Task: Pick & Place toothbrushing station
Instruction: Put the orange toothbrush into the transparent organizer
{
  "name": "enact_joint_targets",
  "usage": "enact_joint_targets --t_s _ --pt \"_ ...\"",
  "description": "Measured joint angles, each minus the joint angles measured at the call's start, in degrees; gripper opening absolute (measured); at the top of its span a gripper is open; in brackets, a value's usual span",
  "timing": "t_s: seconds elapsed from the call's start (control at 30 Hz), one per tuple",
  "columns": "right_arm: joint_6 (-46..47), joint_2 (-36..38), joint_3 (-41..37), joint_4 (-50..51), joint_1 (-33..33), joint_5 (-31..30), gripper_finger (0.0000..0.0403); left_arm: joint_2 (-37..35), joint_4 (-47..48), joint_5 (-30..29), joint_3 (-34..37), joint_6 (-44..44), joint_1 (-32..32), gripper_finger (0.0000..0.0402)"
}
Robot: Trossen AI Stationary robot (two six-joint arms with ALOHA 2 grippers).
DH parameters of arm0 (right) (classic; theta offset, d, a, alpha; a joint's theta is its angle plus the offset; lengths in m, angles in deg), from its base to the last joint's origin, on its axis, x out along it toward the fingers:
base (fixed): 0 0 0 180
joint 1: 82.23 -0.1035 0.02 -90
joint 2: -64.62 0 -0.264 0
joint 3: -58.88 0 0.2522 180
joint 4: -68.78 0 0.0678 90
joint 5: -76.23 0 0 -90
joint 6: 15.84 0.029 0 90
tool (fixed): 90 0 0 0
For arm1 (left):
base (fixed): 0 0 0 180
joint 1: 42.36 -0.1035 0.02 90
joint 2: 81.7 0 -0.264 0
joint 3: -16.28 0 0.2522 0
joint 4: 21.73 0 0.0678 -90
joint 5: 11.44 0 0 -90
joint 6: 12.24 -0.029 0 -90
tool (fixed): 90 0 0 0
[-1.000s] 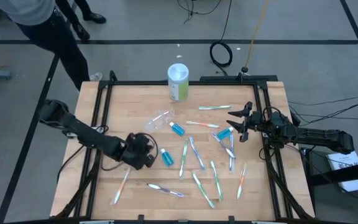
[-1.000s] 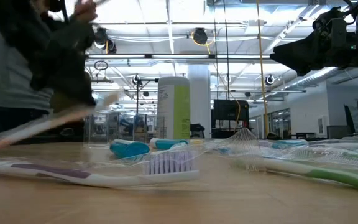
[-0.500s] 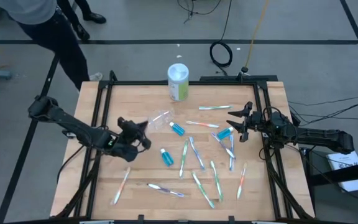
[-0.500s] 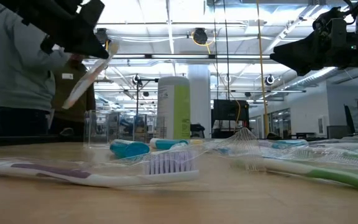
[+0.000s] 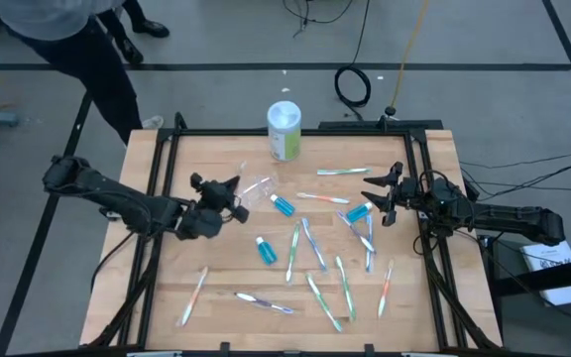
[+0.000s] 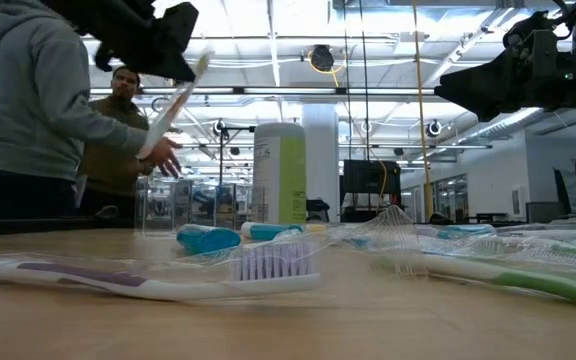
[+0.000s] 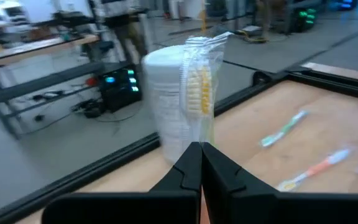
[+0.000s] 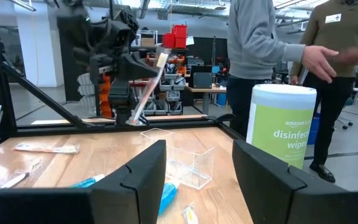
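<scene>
My left gripper (image 5: 232, 190) hovers over the table's left half, shut on a pale toothbrush (image 6: 173, 105) in a clear wrapper. The toothbrush's yellowish bristle head (image 7: 197, 90) shows past the fingertips. Just beyond stands the clear plastic container (image 5: 257, 187) on the wood. Several slim toothbrushes (image 5: 310, 243) and three blue tubes (image 5: 284, 205) (image 5: 266, 250) (image 5: 359, 211) lie flat across the middle and right of the table. My right gripper (image 5: 383, 194) waits open at the right edge, holding nothing. My left gripper pinches the toothbrush's wrapped handle (image 7: 201, 142) between its two shut fingers. The fingers reach nearly level from the table's left side, and the head end sticks out beyond the fingertips. The brush slants steeply (image 8: 149, 87) and is lifted well clear of the table.
A white and green wipes canister (image 5: 285, 131) stands at the far edge. A black frame (image 5: 167, 169) rims the table. An orange toothbrush (image 5: 195, 296) lies near left. People (image 6: 38, 110) stand beyond the far left corner.
My left gripper has risen and gone toward the far edge, nearer the clear container, tipping from pointing down to nearly level. It stays shut. The toothbrush has come up with it from low over the table and now slants steeply, well clear.
</scene>
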Motion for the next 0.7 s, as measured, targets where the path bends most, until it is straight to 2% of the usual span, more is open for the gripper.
enact_joint_targets --t_s 0.1,0.2,0.33,0.43,0.53,0.7 --pt "0.0 0.0 0.0 0.0 0.0 0.0 0.018 -2.5 -5.8 6.1 0.0 -8.6 -2.3 0.0" --pt "0.0 0.0 0.0 0.0 0.0 0.0 0.018 -5.5 -7.9 9.2 0.0 -15.1 -4.3 0.0" --pt "0.3 0.0 0.0 0.0 0.0 0.0 0.018 -10.0 -8.7 13.0 0.8 -19.1 -7.1 0.0" --pt "0.4 0.0 0.0 0.0 0.0 0.0 0.018 -12.8 -12.0 18.2 4.0 -21.1 -10.3 0.0" --pt "0.4 0.0 0.0 0.0 0.0 0.0 0.018 -13.9 -20.8 24.2 10.5 -22.2 -14.1 0.0" --pt "0.4 0.0 0.0 -0.1 0.0 0.0 0.018 -13.3 -41.9 31.7 22.2 -24.4 -17.5 0.0"
